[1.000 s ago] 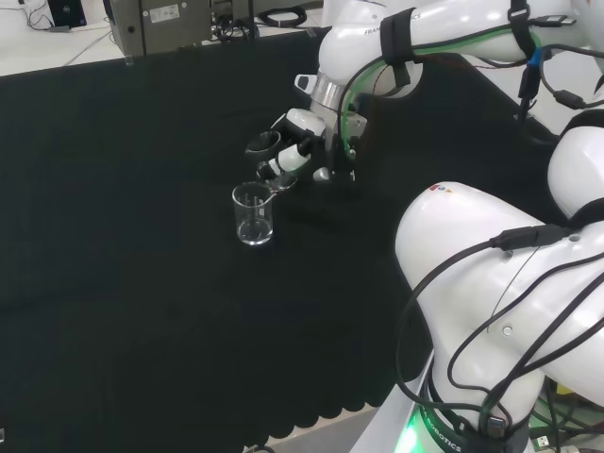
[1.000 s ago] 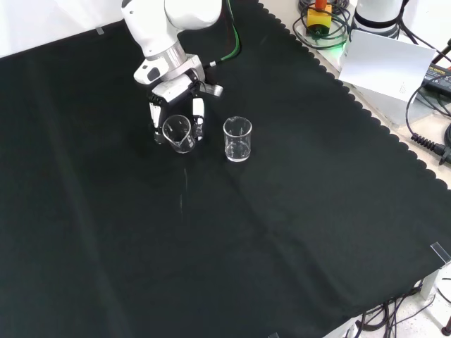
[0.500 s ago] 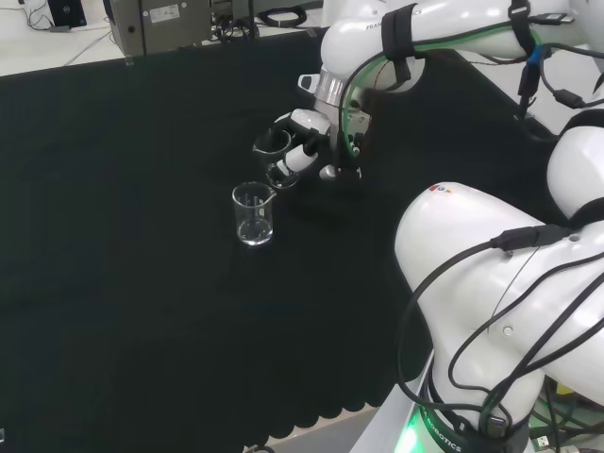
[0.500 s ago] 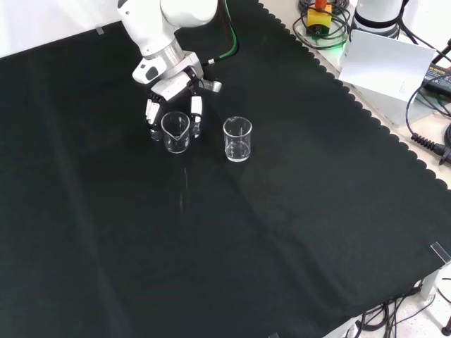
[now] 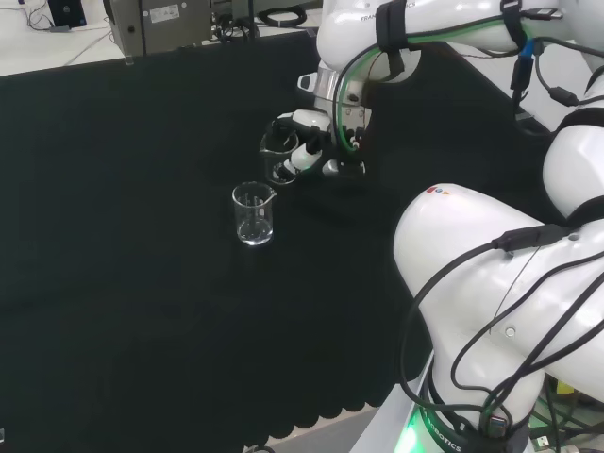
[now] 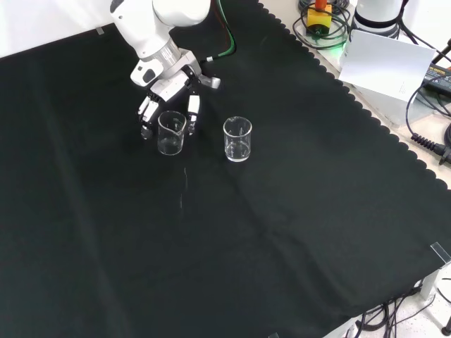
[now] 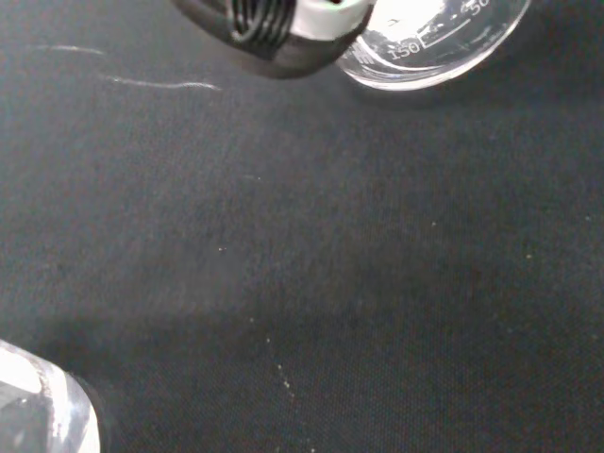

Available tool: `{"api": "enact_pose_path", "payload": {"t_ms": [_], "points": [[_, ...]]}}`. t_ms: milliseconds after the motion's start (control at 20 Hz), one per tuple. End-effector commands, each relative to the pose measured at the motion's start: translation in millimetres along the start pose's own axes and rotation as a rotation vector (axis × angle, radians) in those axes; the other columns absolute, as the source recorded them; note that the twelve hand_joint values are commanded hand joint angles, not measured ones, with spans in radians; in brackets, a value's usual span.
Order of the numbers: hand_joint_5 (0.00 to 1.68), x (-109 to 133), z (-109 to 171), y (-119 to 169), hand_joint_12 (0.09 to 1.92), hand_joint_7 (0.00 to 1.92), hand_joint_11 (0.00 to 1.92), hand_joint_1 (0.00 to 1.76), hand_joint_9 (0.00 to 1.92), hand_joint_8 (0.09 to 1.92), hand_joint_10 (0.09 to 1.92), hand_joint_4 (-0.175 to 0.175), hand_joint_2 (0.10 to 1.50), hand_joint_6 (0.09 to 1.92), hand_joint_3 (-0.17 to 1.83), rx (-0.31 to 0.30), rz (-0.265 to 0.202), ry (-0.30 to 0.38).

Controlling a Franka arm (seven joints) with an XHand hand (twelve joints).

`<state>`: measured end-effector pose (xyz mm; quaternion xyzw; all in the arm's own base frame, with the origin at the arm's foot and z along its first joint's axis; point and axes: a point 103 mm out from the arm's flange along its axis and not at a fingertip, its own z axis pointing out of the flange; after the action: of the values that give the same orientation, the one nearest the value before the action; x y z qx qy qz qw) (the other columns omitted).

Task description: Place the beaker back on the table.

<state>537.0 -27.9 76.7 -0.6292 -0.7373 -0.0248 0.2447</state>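
Note:
A clear glass beaker (image 6: 171,133) stands upright between the fingers of the black and white hand (image 6: 165,86), low over the black cloth; whether its base touches the cloth I cannot tell. In the head view the same beaker (image 5: 279,157) sits just left of the hand (image 5: 317,143). The fingers (image 6: 192,113) curl round its sides. The wrist view has the beaker's printed base (image 7: 436,40) next to a ribbed fingertip (image 7: 272,28). A second, empty beaker (image 6: 237,139) stands free on the cloth to the right in the front view, and nearer and to the left (image 5: 253,214) in the head view.
Black cloth (image 6: 232,239) covers the bench, with its scalloped edge (image 6: 366,105) at the front view's right. Past that edge lie a white box (image 6: 384,67) and cables. The arm's white links (image 5: 491,274) stand at the head view's right.
The held beaker has turned from tilted to upright. The hand carried it away from the free beaker, leftward in the front view. The free beaker has not moved.

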Motion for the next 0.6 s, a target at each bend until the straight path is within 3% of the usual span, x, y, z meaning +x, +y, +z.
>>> {"api": "enact_pose_path", "payload": {"t_ms": [50, 350, 600], "points": [[0.31, -1.2, -14.4, -6.2, 1.32, 0.20, 0.20, 1.09, 0.62, 0.60, 0.09, -0.033, 0.99, 0.23, -0.17, -0.005, 0.027, -0.004], [0.28, 4.0, -31.9, -18.7, 1.35, 0.12, 0.13, 1.03, 0.56, 0.59, 0.09, -0.047, 0.96, 0.12, -0.17, -0.046, 0.039, 0.002], [0.28, 17.5, -66.3, -42.9, 1.38, 0.09, 0.06, 0.98, 0.52, 0.60, 0.09, -0.048, 0.95, 0.09, -0.17, -0.077, 0.053, -0.038]]}}
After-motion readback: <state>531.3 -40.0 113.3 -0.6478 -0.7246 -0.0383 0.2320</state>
